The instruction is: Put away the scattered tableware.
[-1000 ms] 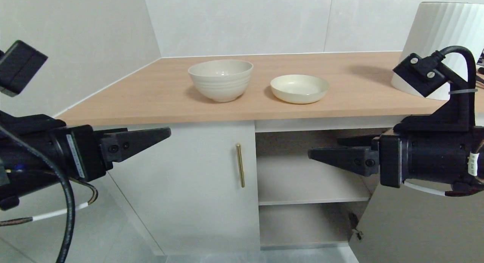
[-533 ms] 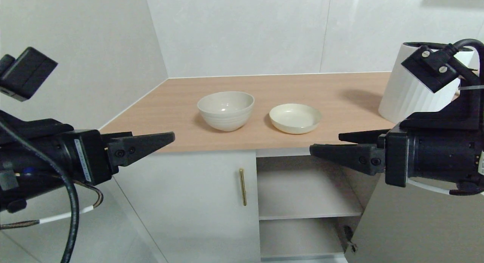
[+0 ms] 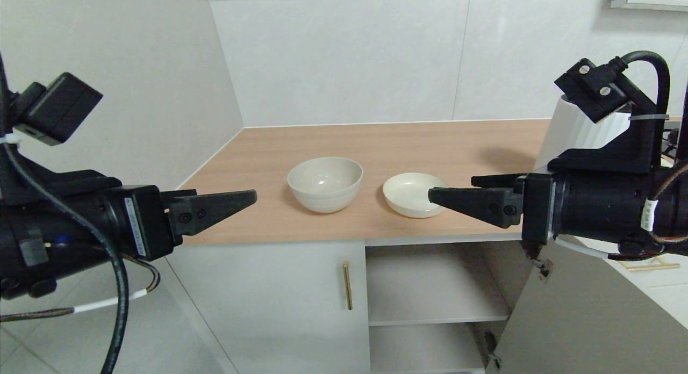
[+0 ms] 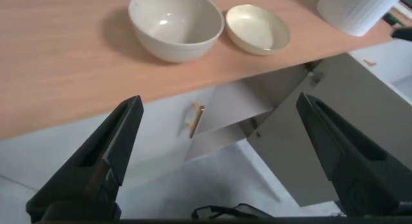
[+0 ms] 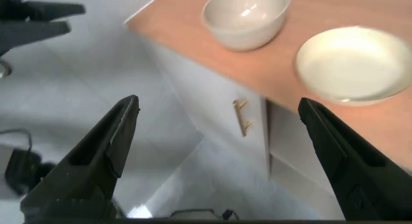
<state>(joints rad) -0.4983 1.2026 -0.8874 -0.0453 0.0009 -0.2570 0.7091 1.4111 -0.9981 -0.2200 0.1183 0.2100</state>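
A deep cream bowl (image 3: pixel 324 183) (image 4: pixel 175 23) (image 5: pixel 245 17) stands on the wooden countertop (image 3: pixel 269 164). To its right sits a shallow cream dish (image 3: pixel 409 194) (image 4: pixel 257 28) (image 5: pixel 353 63). My left gripper (image 3: pixel 220 195) (image 4: pixel 219 102) hangs open and holds nothing, out in front of the counter's edge, left of the bowl. My right gripper (image 3: pixel 451 186) (image 5: pixel 217 102) is open too and holds nothing. It sits at counter height, in front of the dish's right side and short of it.
Below the counter the cupboard's left door (image 3: pixel 279 304) is closed, with a brass handle (image 3: pixel 347 285). Its right door (image 3: pixel 570 315) stands open beside bare shelves (image 3: pixel 435 288). A white ribbed container (image 3: pixel 570 135) stands at the counter's right end. Tiled walls meet at the back left.
The head view has risen, so the counter sits lower in the picture. Both grippers have stayed at about the same height. Both remain open. The bowl and dish have not moved.
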